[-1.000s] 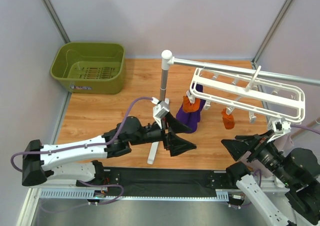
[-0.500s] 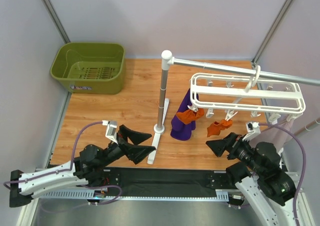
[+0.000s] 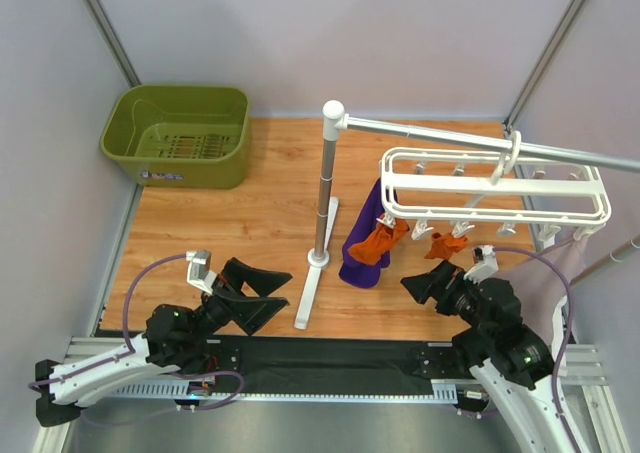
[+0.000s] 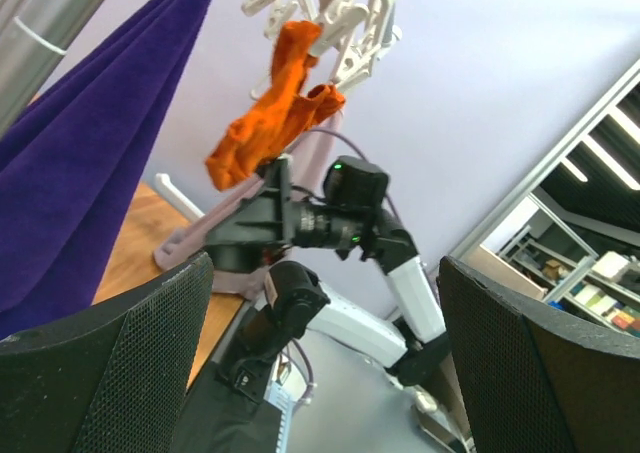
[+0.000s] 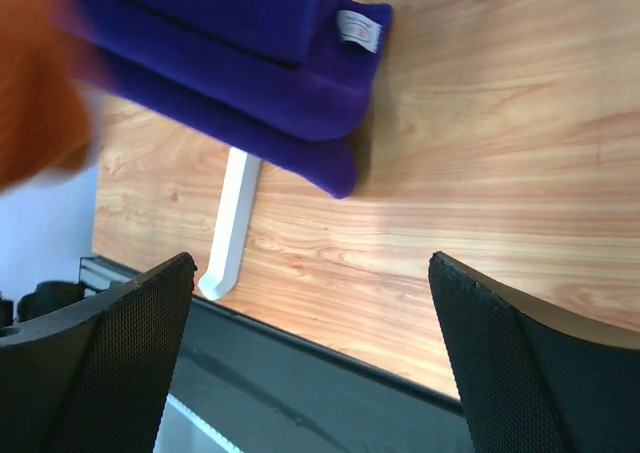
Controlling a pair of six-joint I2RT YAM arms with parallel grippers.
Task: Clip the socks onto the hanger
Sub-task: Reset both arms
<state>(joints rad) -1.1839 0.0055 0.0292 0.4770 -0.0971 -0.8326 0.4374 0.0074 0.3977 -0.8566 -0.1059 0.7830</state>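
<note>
Both socks (image 3: 378, 241) hang limp from clips on the near side of the hanger (image 3: 500, 185), one against the purple cloth (image 3: 358, 268), though from above you can't quite confirm each clip bites fully. Your left gripper (image 3: 282, 289) and right gripper (image 3: 420, 288) stand spread wide, holding nothing. Should one need re-seating, it's light, soft and floppy, so pinch the cuff close under its clip.

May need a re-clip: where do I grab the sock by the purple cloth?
Its loose lower end. The sock hangs limp from the hanger with the purple cloth close on the post side, so come from the near side, pinching across the fabric.
</note>
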